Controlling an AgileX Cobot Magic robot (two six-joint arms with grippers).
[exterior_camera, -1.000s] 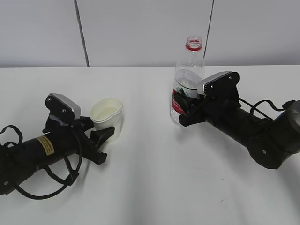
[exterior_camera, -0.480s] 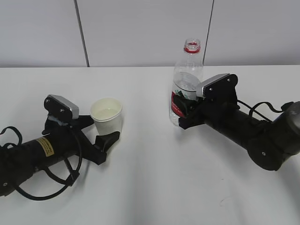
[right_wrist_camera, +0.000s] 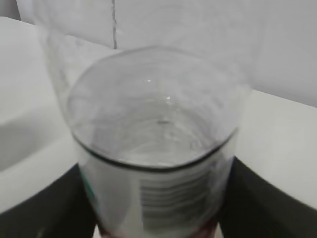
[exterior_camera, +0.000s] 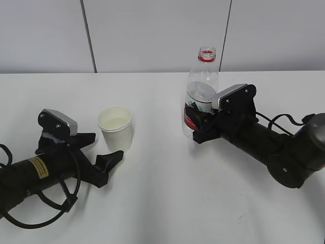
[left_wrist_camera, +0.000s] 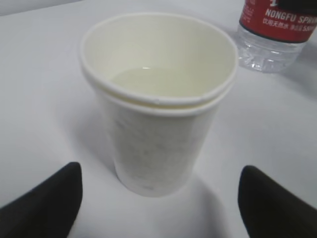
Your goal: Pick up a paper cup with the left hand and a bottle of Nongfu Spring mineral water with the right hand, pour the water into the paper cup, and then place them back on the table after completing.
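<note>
The fingers (left_wrist_camera: pixel 47 198) of the left hand (exterior_camera: pixel 96 150) stand spread, with clear table on either side of the paper cup (exterior_camera: pixel 116 127), which they touched and squeezed out of round a second ago; the cup has since sprung back to a circle and stands upright on the table (exterior_camera: pixel 167 203), free of the gripper, which has drawn back toward the near left. In the left wrist view the cup appears as two nested cups with a shallow pool of water (left_wrist_camera: pixel 158 82) inside, so the pour is judged complete and the cup's return finished. The right hand (exterior_camera: pixel 200 124) lies low beside the bottle (exterior_camera: pixel 200 91), its dark fingers flanking the label in the right wrist view; whether they press the plastic or have already slackened cannot be told. The bottle, uncapped and part full, has come down over the last second and now stands upright at centre right, apparently resting on the table, well apart from the cup. What remains, by this reading, is release and withdrawal of the right hand.
</note>
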